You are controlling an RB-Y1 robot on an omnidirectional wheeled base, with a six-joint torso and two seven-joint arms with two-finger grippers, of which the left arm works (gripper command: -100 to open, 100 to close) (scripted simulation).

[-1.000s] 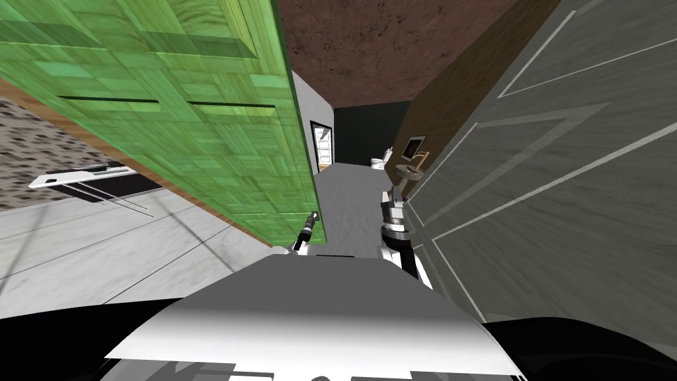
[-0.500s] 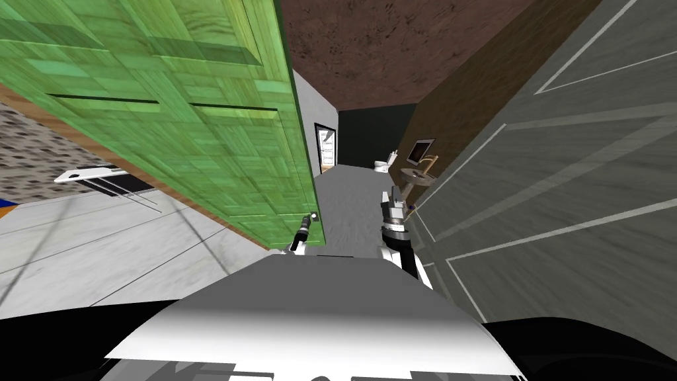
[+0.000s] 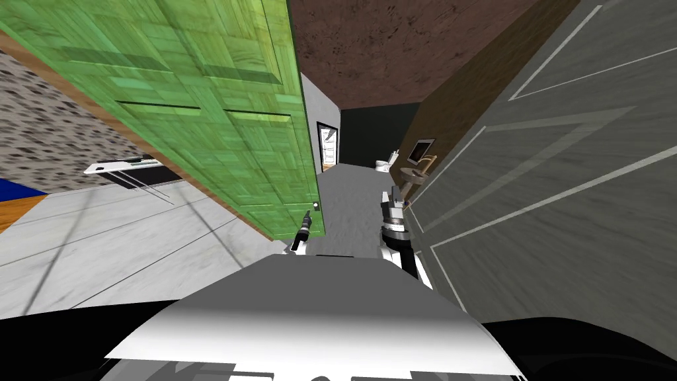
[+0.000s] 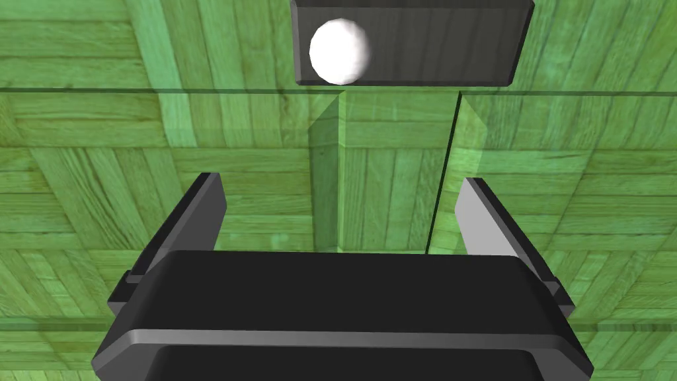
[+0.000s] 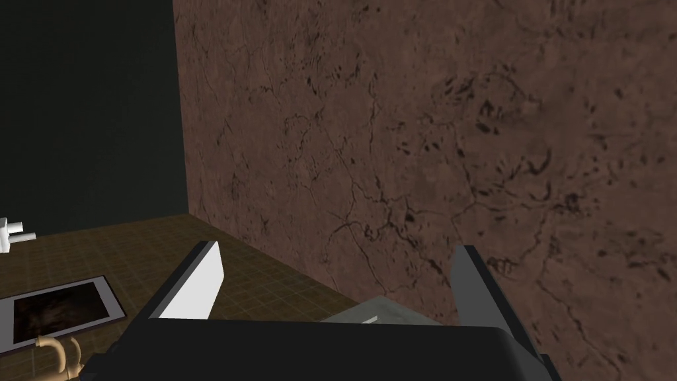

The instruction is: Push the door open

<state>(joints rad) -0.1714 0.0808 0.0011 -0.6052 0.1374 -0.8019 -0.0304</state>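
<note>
To the left of the tall green door of patchwork wood planks [image 3: 218, 132], a pale grey tiled floor [image 3: 99, 245] is stretching away. A flat white board on thin dark legs [image 3: 122, 167] is standing on it, well apart from the door. The green door is slanting across the left half of the head view, and a grey corridor floor [image 3: 350, 198] is showing just past its right edge. Near that edge, a small round white knob [image 4: 338, 51] is sitting on a dark rectangular plate [image 4: 449, 40] fixed to the door.

The left gripper [image 4: 340, 180] is facing the door's green face just beside the plate. Its two fingers are standing wide apart and holding nothing. Whether the tips are touching the wood cannot be told.

To the right of the door, across the corridor gap, the right gripper [image 3: 395, 195] is pointing away along the corridor, its fingers likewise spread apart and empty. Farther right of the door, a large grey panelled slab with pale inset lines [image 3: 562, 172] is lining the corridor's other side. Well beyond the door, at the corridor's far end, a small white toilet [image 3: 383, 162] is showing.
</note>
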